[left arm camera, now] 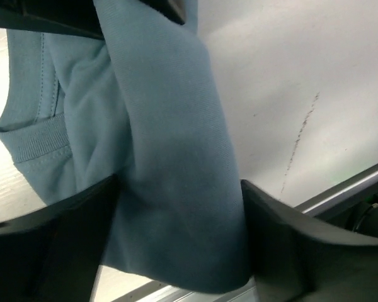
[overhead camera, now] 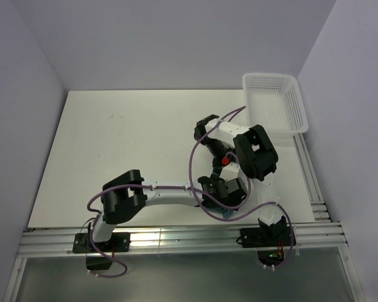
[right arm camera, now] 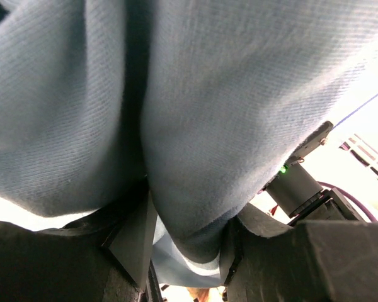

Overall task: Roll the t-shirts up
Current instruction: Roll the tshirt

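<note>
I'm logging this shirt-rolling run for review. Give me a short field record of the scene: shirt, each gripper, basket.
shirt: teal-blue t-shirt, bunched, mostly hidden under the arms in the top view
left gripper: left gripper, fingers against both sides of a bunched strip of the cloth
right gripper: right gripper, part open around a fold of the same cloth
basket: white mesh basket, at the far right corner of the table, apart from both arms
roll: no neat roll visible
</note>
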Tool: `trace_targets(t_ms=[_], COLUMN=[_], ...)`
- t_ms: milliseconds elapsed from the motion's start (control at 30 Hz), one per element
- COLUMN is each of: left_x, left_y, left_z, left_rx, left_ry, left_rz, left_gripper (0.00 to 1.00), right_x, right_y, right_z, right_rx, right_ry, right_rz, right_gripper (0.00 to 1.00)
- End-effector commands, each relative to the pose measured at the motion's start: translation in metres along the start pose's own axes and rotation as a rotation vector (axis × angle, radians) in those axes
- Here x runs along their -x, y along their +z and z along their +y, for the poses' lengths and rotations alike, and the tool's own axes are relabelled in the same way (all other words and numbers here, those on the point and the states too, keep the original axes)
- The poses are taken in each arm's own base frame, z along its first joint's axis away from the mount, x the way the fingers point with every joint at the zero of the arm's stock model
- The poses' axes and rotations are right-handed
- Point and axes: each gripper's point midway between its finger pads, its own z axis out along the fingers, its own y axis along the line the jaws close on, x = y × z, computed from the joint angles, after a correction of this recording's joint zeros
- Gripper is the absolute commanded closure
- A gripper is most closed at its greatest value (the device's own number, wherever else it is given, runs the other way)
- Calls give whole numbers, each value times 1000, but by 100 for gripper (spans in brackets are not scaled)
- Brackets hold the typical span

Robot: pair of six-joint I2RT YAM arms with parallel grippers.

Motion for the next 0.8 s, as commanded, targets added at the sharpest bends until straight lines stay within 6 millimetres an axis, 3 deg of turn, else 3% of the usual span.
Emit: trace_targets(t_ms=[0,167,200,233,300,333,500,600,767], left_x=[4,5,9,-1,10,-7,0,1,-7], left_y=[-14,-27,-29,-28,-34,-31,-37,-36,-31], left_z=[-1,7,4,10,7,17,32,38,45], left_rx=[-6,-39,-63,-71,-136,-146,-296,-377,-472], left_ry=[-4,-54,-72,-79,-138,-155,-305,-372,-465], left_rz=[-7,-6,-18,8,-8,39,53,72,125], left_gripper=[23,37,44,49,65,70,94,100,100], right_x=[7,8,8,9,9,10,10,11,10], right_y=[-3,-3,-3,-3,-3,-3,-5,-8,-13], right_z=[11,11,12,12,13,13,16,18,22], right_rx=[19,20,22,23,24,25,41,57,90], right_ry=[29,34,35,34,31,27,28,28,26], right_rz=[-18,-18,-18,-17,-15,-16,-9,-3,9], right_gripper=[54,54,54,54,54,54,54,53,49])
